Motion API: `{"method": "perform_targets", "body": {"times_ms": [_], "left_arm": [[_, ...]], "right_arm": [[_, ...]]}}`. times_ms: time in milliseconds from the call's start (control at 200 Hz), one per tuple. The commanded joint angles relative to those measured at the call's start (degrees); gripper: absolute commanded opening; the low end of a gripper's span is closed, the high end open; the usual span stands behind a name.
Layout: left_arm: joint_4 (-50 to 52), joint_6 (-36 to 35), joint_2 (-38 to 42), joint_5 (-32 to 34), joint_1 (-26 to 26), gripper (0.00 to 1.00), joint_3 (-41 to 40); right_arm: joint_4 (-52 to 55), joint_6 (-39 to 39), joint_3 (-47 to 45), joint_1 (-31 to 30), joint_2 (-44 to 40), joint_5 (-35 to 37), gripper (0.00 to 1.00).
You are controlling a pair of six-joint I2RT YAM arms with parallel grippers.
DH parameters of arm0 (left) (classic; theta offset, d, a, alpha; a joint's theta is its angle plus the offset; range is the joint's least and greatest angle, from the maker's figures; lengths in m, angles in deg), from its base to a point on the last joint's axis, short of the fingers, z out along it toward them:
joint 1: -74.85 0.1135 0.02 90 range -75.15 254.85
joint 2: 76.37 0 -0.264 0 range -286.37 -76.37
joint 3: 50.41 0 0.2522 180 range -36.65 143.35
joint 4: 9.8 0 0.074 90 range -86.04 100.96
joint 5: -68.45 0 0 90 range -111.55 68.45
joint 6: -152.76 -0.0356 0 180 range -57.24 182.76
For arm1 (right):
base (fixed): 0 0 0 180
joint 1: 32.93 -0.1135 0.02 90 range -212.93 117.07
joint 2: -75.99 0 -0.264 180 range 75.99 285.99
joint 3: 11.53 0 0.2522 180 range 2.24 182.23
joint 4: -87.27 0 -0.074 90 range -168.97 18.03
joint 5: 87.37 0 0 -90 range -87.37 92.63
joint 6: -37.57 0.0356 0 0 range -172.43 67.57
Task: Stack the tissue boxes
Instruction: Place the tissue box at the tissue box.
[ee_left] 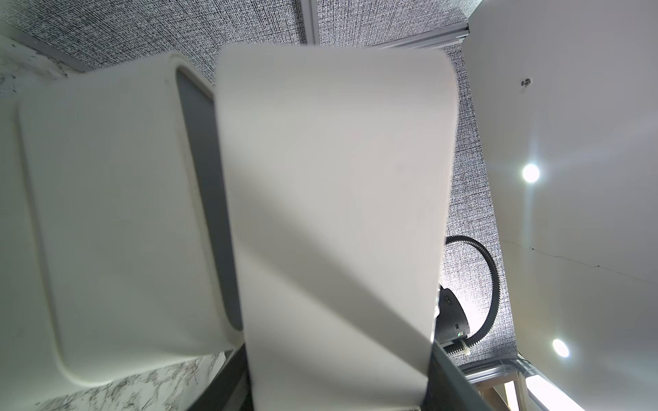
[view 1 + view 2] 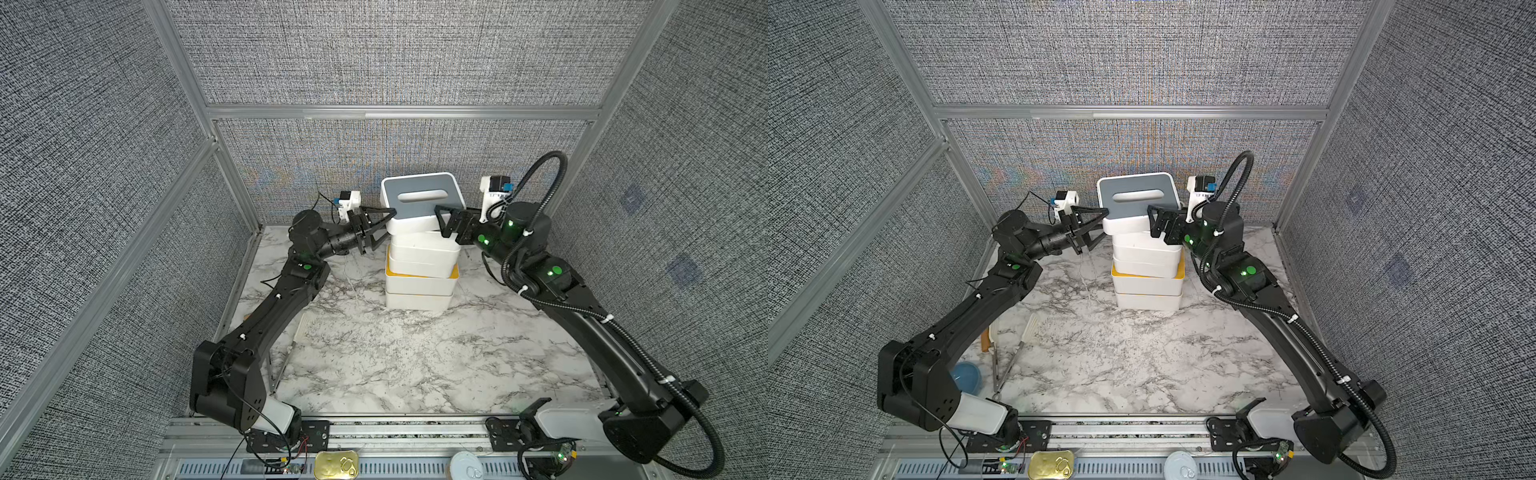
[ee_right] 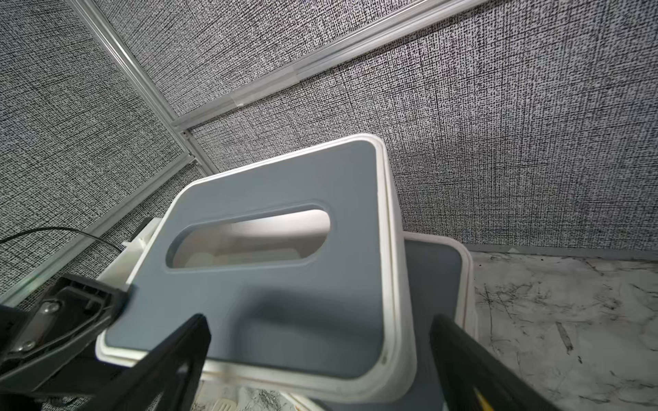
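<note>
Seemingly six tissue boxes [image 2: 419, 286], two tins [image 2: 336, 464], one bowl [image 2: 966, 376].

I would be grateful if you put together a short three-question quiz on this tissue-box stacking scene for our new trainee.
1. True or false: the top tissue box on the stack has a yellow lid.
2. Which gripper is closed on that box? A) left B) right C) neither
3. Fill in: the top box sits ____ on the stack (square / skewed).

Key:
1. False: its lid is grey.
2. A: the left gripper pinches its end, while the right gripper stands open at the other end.
3. Skewed: part of the grey lid of the box beneath shows beside it.
</note>
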Motion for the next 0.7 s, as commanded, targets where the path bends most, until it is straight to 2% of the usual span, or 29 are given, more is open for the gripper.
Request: {"method": "perform_targets", "body": {"times_ms": [0,690], "left_arm": [[-1.22,-1.41,-0.11,0.18,-0.29,0.62,0.93],[2.38,-4.52,-0.56,0.52,-1.24,0.70,2.71]], "right_arm": [[0.27,-0.92,0.90,-0.29,0.02,1.75,0.99],[2.75,-1.13,2.67,-0.50,1.87,4.30,0.99]]}}
